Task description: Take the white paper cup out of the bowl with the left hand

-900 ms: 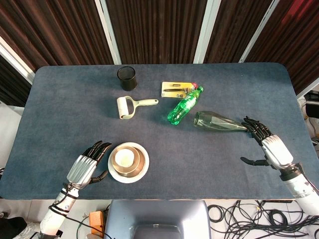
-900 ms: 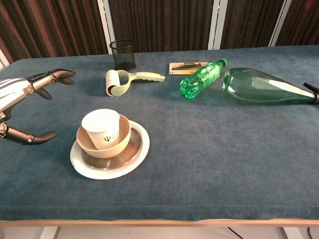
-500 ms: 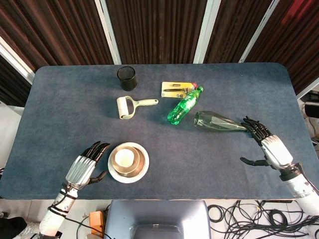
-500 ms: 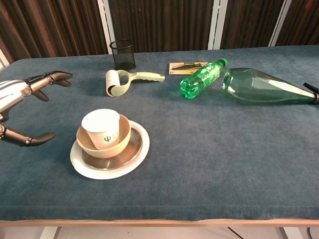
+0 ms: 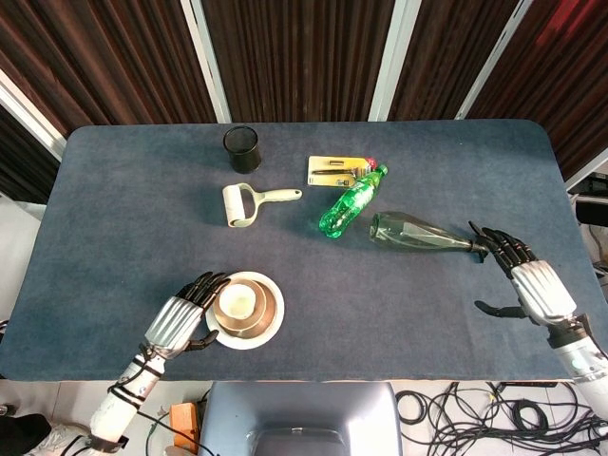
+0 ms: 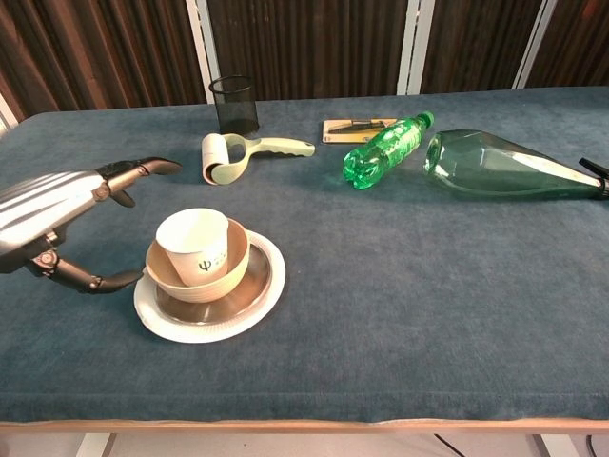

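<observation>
The white paper cup (image 6: 195, 246) (image 5: 237, 301) stands upright inside a tan bowl (image 6: 226, 271) (image 5: 262, 309), which sits on a white plate (image 6: 252, 307) (image 5: 255, 340) near the table's front left. My left hand (image 6: 67, 214) (image 5: 183, 321) is open just left of the bowl, fingers spread above the cup's left side and thumb low by the plate's rim, apart from the cup. My right hand (image 5: 524, 282) is open over the table's right edge, holding nothing.
A clear green glass bottle (image 5: 418, 234) lies beside the right hand. A green plastic bottle (image 5: 351, 201), a yellow card pack (image 5: 334, 170), a lint roller (image 5: 249, 202) and a black mesh cup (image 5: 241, 148) lie across the far half of the blue table (image 5: 123, 228).
My left hand has moved right, closing in on the bowl's left side. The right hand has drifted slightly right. The cup and bowl have not moved.
</observation>
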Robot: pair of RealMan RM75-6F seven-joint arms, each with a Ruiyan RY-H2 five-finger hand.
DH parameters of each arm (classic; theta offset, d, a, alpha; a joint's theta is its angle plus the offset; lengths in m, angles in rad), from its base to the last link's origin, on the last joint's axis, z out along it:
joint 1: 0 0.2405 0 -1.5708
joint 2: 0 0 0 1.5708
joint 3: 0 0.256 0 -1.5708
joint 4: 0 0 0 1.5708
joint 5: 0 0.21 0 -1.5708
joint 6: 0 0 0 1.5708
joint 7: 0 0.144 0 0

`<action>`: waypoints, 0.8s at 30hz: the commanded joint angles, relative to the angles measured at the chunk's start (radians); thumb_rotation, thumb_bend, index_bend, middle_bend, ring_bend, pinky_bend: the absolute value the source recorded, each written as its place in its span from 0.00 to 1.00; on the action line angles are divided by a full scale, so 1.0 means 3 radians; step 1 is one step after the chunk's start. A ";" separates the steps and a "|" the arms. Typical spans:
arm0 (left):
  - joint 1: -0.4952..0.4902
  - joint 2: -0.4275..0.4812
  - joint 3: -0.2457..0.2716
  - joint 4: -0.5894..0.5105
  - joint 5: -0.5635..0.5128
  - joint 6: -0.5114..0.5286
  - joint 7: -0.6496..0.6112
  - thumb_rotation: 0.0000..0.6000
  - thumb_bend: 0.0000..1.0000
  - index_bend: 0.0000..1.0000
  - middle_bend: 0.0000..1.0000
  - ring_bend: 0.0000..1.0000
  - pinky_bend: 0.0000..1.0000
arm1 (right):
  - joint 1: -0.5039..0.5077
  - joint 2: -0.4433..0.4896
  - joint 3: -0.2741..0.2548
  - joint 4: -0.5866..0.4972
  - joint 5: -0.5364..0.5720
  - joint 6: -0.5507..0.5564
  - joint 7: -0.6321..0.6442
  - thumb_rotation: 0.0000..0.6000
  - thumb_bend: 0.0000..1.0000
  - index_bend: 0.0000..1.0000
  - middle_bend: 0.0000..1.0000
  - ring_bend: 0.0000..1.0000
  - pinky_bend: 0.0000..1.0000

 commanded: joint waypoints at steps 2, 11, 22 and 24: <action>-0.0151 -0.0115 -0.0103 -0.0013 -0.0152 -0.0190 -0.0061 1.00 0.29 0.10 0.09 0.06 0.25 | -0.0043 0.0041 0.0048 -0.0107 0.0113 -0.0027 -0.0157 1.00 0.08 0.00 0.02 0.00 0.12; -0.0378 -0.0370 -0.0294 0.0124 -0.0386 -0.0376 -0.0075 1.00 0.29 0.10 0.09 0.07 0.27 | -0.0074 0.0154 0.0059 -0.0211 0.0234 -0.0158 -0.0176 1.00 0.08 0.00 0.02 0.00 0.13; -0.0535 -0.0525 -0.0316 0.0202 -0.0512 -0.0470 -0.0003 1.00 0.29 0.12 0.13 0.09 0.27 | -0.0497 0.0636 0.0000 -0.1027 0.0742 -0.0088 -0.0744 1.00 0.08 0.00 0.02 0.00 0.13; -0.0554 -0.0538 -0.0307 0.0238 -0.0535 -0.0487 0.0045 1.00 0.29 0.12 0.13 0.09 0.27 | -0.0583 0.0665 -0.0021 -0.1072 0.0726 0.0011 -0.0771 1.00 0.08 0.00 0.02 0.00 0.13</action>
